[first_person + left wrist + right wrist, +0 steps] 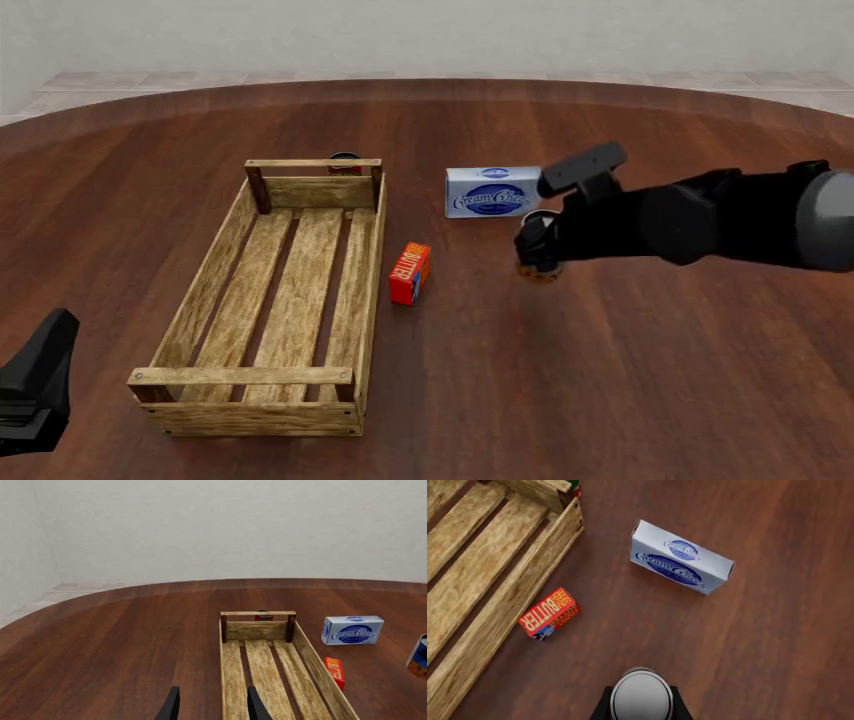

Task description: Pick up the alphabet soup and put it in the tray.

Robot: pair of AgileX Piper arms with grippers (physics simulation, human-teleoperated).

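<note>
The alphabet soup (640,692) shows its grey metal top in the right wrist view, held tightly between the two dark fingers of my right gripper (640,709). In the front view my right gripper (538,260) covers most of the can (541,272); only its pale metal rim and orange lower band show, to the right of the butter box. The can's blue and orange label also shows in the left wrist view (418,655). The tray (367,290) lies left of centre with nothing in it. My left gripper (34,390) is open and holds nothing, by the tray's near left corner.
A red-orange butter box (410,272) lies just right of the tray's right wall. A blue and white cream cheese box (494,192) stands beyond the soup can. A dark can (344,158) stands behind the tray's far end.
</note>
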